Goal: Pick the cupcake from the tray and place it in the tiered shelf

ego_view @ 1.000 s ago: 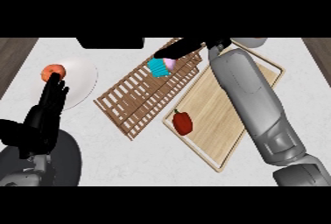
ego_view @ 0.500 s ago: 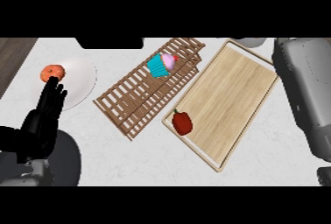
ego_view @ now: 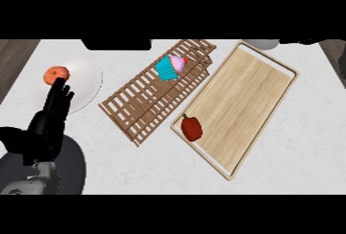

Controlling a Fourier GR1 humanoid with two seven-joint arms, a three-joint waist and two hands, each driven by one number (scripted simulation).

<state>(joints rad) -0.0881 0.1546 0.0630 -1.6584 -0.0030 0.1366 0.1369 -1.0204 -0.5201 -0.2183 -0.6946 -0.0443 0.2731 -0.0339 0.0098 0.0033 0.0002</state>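
Note:
The cupcake (ego_view: 171,67), pink top in a teal wrapper, lies tipped on the upper part of the brown slatted tiered shelf (ego_view: 148,100), with no hand touching it. To the right lies the pale wooden tray (ego_view: 250,100), holding a red bell pepper (ego_view: 192,128) near its lower left edge. My left hand (ego_view: 51,114) rests at the left with its fingers straight and pointing up, holding nothing. My right hand just shows at the top right edge of the head view.
A white plate (ego_view: 88,82) at the left carries an orange-red fruit (ego_view: 55,74), just above my left fingertips. A grey round object (ego_view: 260,43) peeks in at the top edge beyond the tray.
My right arm has drawn back off the right side and almost out of view, leaving the cupcake on the shelf. The left hand has barely moved.

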